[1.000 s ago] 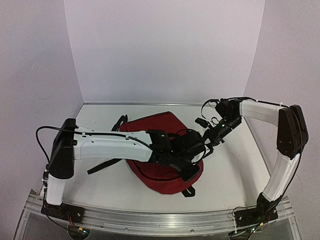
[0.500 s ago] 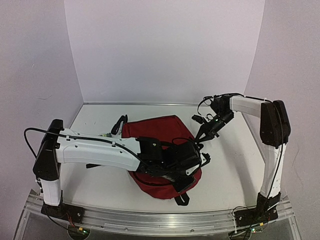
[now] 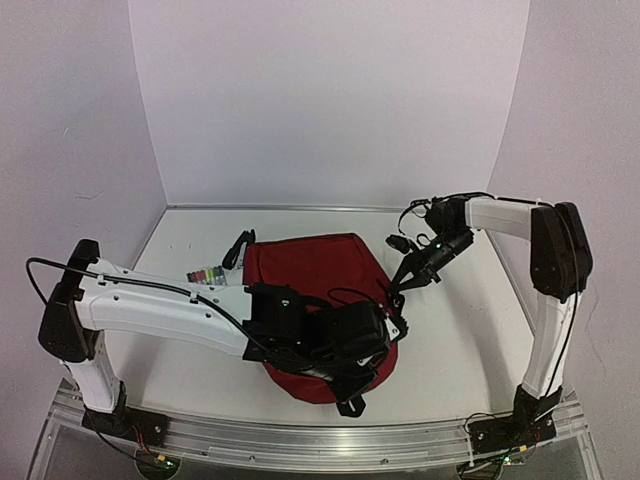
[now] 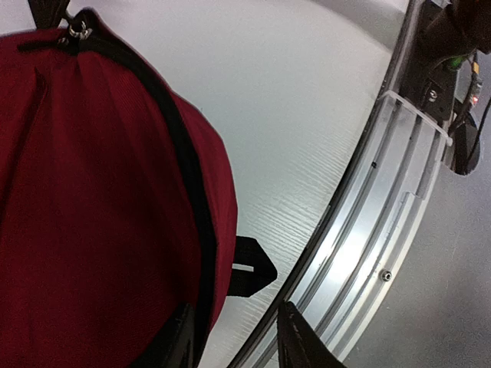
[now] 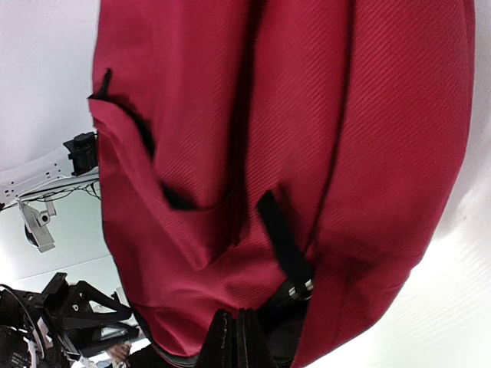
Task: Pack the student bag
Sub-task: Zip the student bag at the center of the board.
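Note:
The student bag [image 3: 318, 268], dark red, lies in the middle of the table with its black straps [image 3: 238, 245] at the far left. My left gripper [image 3: 365, 375] is at the bag's near end. In the left wrist view the left gripper [image 4: 234, 341] is open: one finger [image 4: 182, 337] rests by the bag's [image 4: 92, 199] black-piped edge and the other finger [image 4: 298, 341] hangs over the table's rim. My right gripper [image 3: 400, 285] is at the bag's right edge. Seen from the right wrist, that gripper [image 5: 234, 337] is shut on the bag's [image 5: 230, 115] gathered fabric, beside a black zip pull [image 5: 280, 238].
A small multicoloured pack [image 3: 205, 272] lies on the table left of the bag, behind my left forearm. A black strap tab [image 4: 253, 268] sticks out from the bag's near end. The aluminium rail [image 4: 383, 230] runs along the table's front edge.
My left arm has pulled back toward the near left, uncovering more of the bag's top. Its gripper went from shut to open at the bag's near end. The right gripper stayed at the bag's edge.

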Tool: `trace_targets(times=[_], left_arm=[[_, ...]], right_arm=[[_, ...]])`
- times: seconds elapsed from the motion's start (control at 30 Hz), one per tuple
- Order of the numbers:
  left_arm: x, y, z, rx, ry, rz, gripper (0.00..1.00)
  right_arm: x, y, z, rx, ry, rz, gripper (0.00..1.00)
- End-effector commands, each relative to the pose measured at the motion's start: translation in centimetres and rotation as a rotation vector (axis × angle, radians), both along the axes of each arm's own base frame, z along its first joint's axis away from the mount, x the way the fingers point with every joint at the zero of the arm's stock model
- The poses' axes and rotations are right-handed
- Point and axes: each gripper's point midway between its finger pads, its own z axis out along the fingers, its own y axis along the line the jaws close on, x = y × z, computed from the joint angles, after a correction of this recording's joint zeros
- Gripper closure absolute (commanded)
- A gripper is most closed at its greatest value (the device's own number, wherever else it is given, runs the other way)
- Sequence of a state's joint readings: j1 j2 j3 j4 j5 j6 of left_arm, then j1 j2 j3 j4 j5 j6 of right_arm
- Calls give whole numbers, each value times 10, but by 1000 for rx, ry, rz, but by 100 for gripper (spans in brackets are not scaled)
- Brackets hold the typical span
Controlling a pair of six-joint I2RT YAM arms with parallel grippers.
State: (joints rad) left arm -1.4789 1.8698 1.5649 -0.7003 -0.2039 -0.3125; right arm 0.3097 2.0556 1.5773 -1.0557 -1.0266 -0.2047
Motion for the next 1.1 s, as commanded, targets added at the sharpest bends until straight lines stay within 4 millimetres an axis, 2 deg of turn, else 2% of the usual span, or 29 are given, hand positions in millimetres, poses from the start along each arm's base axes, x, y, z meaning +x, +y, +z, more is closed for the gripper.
trace_targets(times=[0.0,0.07,0.1,0.17,0.3,0.37,0.43,0.53,0.67,0.73,0.77,0.87,0.93,0.97,1.07], left_arm=[[12,-23,50,-119,-8,55,50],[19,-38,57,-144,-31,60,37],[23,-43,54,-141,-41,69,32],[37,-50,51,-153,-40,128,25],[73,-56,51,-230,14,237,25],[83,-63,47,-241,14,241,25],[87,-72,43,-237,2,223,26],[91,-83,18,-185,7,218,28],[94,-87,-1,-145,17,230,32],[93,-84,-7,-130,33,234,40],[91,-81,-9,-120,44,238,48],[81,-66,-12,-98,93,244,78],[70,-56,-12,-84,112,229,94],[64,-51,-12,-74,111,215,99],[47,-43,-11,-60,82,155,100]], right_arm=[[-20,17,33,102,-91,20,100],[-25,18,32,99,-83,9,100],[-25,18,32,99,-77,-3,100],[-26,20,34,110,-69,-21,100],[-28,25,41,122,-66,-45,100],[-26,25,43,122,-58,-63,100],[-26,26,43,122,-50,-71,100],[-26,26,41,121,-33,-78,100],[-25,26,40,115,-36,-80,100],[-22,27,39,109,-42,-80,100],[-19,27,38,104,-52,-81,100],[-7,24,34,80,-90,-83,100],[2,20,28,57,-113,-84,100],[7,17,24,43,-121,-89,100],[27,4,8,2,-166,-97,100]])
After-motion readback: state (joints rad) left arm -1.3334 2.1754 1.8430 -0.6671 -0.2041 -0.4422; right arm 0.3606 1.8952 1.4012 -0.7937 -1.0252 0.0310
